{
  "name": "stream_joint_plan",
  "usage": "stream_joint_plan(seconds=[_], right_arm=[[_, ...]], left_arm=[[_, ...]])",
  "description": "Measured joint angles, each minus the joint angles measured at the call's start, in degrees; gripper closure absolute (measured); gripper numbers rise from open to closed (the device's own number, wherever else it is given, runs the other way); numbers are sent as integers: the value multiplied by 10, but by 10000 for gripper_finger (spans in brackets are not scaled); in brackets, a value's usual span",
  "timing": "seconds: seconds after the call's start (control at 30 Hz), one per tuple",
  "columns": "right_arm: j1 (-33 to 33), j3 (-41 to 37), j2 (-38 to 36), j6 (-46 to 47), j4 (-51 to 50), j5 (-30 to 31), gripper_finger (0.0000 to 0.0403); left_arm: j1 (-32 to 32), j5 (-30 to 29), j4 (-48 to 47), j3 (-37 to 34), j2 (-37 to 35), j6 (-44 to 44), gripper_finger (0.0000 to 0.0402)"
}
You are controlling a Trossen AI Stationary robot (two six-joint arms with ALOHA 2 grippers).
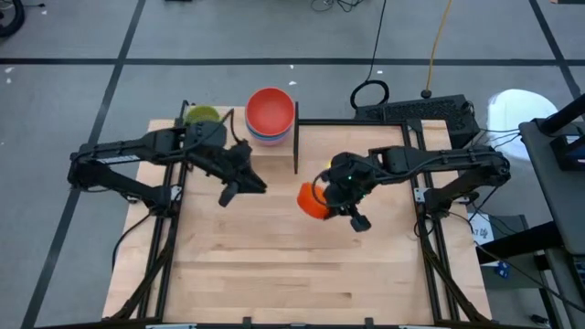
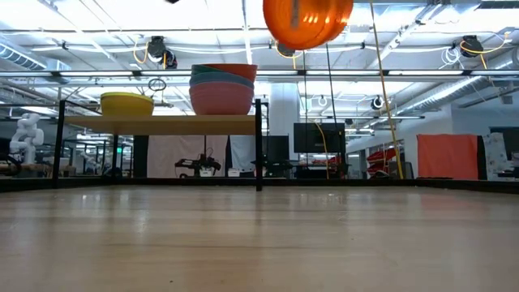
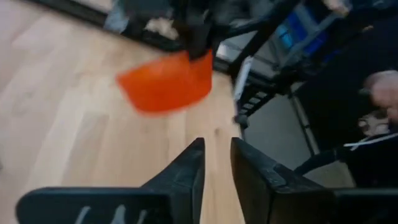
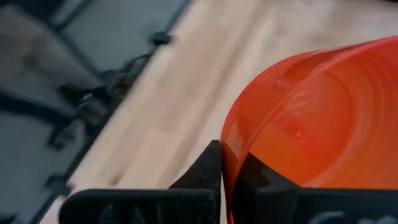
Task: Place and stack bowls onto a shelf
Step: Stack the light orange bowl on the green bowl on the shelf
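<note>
The bowl (image 1: pixel 313 200) held in the black right gripper (image 1: pixel 325 197) is plain orange. On the light-wood shelf (image 2: pixel 162 124) a yellow bowl (image 2: pixel 127 104) sits beside a stack (image 2: pixel 222 89) showing red, teal and pink. The desk (image 1: pixel 292 265) is pale wood planks.

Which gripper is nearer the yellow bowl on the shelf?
Left. The left gripper hangs just in front of the shelf, near the yellow bowl; the right gripper, holding the orange bowl, is off past the shelf's other end.

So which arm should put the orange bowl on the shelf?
Left, once the right arm hands it over. The right gripper is shut on the orange bowl's rim, lifted off the table beside the shelf. The left gripper holds nothing.
</note>
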Motion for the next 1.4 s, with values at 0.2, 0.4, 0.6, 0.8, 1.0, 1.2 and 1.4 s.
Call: stream_joint_plan(seconds=[0.2, 0.4, 0.6, 0.8, 1.0, 1.2, 1.4], right_arm=[[8, -10, -1, -70, 18, -120, 403], [10, -10, -1, -104, 54, -183, 403], [9, -10, -1, -115, 88, -219, 403], [9, -11, -1, -119, 83, -220, 403], [9, -11, -1, -138, 83, -242, 403], [9, -11, -1, -162, 83, -250, 403], [9, -11, -1, -189, 83, -249, 403]], left_arm=[[-31, 11, 79, 1, 33, 42, 306], [-50, 11, 70, 0, 63, 104, 305], [-54, 11, 89, 0, 92, 166, 305], [-54, 11, 122, 1, 99, 231, 305], [-54, 11, 145, 1, 102, 284, 305], [-54, 11, 149, 0, 115, 306, 305], [-54, 28, 181, 1, 125, 311, 305]])
